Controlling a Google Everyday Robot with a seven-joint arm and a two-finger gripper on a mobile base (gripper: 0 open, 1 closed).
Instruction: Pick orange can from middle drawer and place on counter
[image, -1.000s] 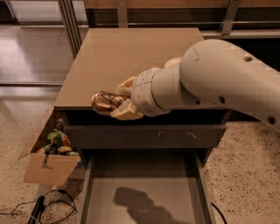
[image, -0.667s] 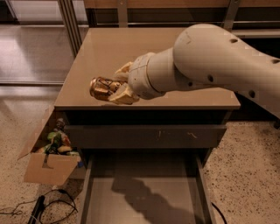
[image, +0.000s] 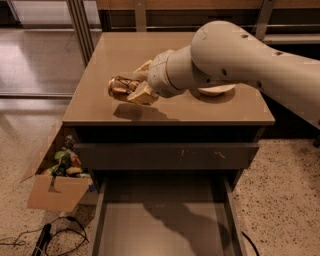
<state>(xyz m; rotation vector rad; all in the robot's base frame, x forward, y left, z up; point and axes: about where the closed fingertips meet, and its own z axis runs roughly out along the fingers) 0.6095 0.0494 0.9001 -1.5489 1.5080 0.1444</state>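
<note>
My gripper is shut on the orange can, a shiny copper can held on its side. It hangs a little above the left front part of the tan counter, with its shadow on the top just below. My pale arm reaches in from the right across the counter. The middle drawer stands pulled out below, its flat grey floor bare but for the arm's shadow.
A white bowl sits on the counter, mostly hidden behind my arm. The closed grey drawer front with pale scratches is above the open drawer. A cardboard box of items stands on the floor at left, with dark cables near it.
My gripper has carried the can from above the counter's front edge further back over the counter top.
</note>
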